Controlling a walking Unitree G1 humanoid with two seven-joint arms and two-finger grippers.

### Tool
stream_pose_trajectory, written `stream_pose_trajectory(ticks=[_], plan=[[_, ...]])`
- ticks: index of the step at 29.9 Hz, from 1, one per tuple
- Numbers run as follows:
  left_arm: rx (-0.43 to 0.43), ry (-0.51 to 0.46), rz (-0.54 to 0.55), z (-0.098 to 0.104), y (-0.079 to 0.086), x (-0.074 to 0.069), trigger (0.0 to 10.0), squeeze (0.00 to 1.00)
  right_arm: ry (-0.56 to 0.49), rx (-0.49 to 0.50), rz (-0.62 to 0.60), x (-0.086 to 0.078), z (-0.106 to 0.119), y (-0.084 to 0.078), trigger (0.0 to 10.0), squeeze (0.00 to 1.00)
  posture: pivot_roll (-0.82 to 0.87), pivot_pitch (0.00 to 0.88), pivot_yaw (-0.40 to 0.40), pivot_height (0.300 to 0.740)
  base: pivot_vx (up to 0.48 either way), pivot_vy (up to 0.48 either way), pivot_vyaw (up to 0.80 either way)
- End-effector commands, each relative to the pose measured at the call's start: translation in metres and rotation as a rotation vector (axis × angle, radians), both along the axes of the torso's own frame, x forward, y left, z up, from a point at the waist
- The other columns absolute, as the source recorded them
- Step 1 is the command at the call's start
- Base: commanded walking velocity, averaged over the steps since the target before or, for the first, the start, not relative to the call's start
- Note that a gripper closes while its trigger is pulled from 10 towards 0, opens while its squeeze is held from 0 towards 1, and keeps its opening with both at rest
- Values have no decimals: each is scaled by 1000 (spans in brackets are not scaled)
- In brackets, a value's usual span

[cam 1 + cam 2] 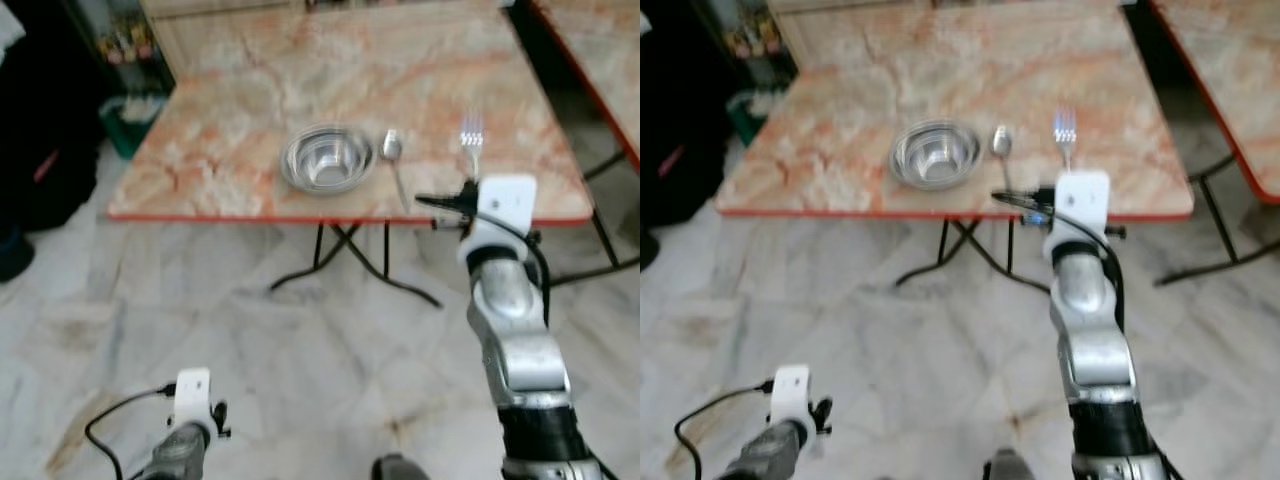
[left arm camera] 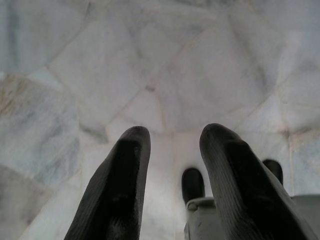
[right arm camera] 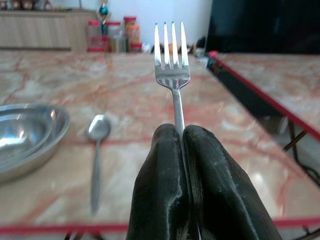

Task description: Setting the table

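Observation:
A steel bowl [image 1: 326,158] sits near the front edge of the marble table [image 1: 220,170], with a spoon [image 1: 393,150] lying just right of it. My right gripper [image 3: 181,131] is shut on the handle of a fork [image 3: 172,65], tines pointing away from me. It holds the fork [image 1: 471,135] over the table's front right part, to the right of the spoon [image 3: 97,135] and bowl [image 3: 25,135]. The fork does not touch the tabletop. My left gripper [image 2: 172,137] hangs low at my left side over the floor, fingers apart and empty.
The table has a red rim and black folding legs [image 1: 345,255]. A second, similar table [image 1: 600,50] stands close on the right. A green basket [image 1: 130,120] and dark items lie at the left. Jars [image 3: 112,37] stand on a far counter. Pale marble floor [image 1: 300,350] lies between me and the table.

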State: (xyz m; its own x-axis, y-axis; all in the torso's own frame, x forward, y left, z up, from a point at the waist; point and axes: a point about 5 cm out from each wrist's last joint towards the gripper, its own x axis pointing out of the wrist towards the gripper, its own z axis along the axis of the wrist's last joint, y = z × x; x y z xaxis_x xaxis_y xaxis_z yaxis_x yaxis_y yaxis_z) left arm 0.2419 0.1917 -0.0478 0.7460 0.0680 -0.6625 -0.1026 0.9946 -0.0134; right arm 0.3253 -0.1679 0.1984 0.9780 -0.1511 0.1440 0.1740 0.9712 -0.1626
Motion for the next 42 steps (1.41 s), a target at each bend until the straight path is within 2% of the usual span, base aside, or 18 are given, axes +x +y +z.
stream_pose_trajectory(ticks=[1,37,42], plan=[[24,27,17,-3,10,-7,10000,0,-13,19,29,0,3,10,10000,0,-137,177,96,740,337,0,0],[23,19,5,-3,6,-5,10000,0,2,17,17,-3,-1,3,10000,0,-144,159,104,740,338,0,0],[20,17,9,-3,7,-5,10000,0,29,15,13,-9,-5,2,10000,0,-145,156,103,740,0,0,0]])
